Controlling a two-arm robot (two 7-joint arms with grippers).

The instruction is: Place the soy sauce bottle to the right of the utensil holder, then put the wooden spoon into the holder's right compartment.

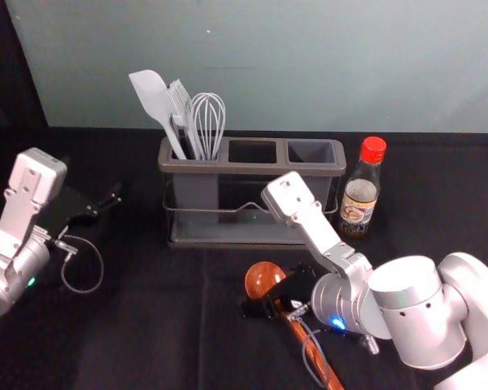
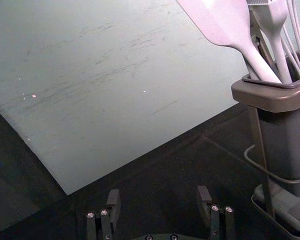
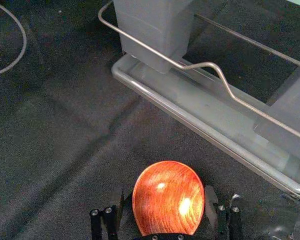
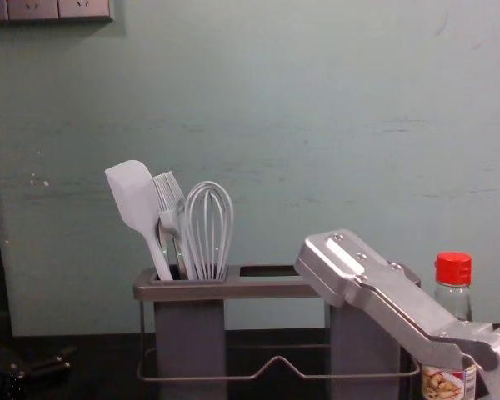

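Both the left arm [image 1: 8,252] and the right arm [image 1: 415,317] are silvery white, with fat, round parts like cans and a flat bar with little screws. A thin gray cable [image 1: 101,264] loops from the left one, and another gray cable [image 1: 307,355] from the right. A green light [image 1: 31,281] glows on the left, a blue light [image 1: 338,323] on the right. The left gripper [image 1: 107,201] and right gripper [image 1: 270,297] are black, with shiny round screws.

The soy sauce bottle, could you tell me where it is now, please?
In the head view, the soy sauce bottle stands on the right, just beside the right end of the utensil holder.
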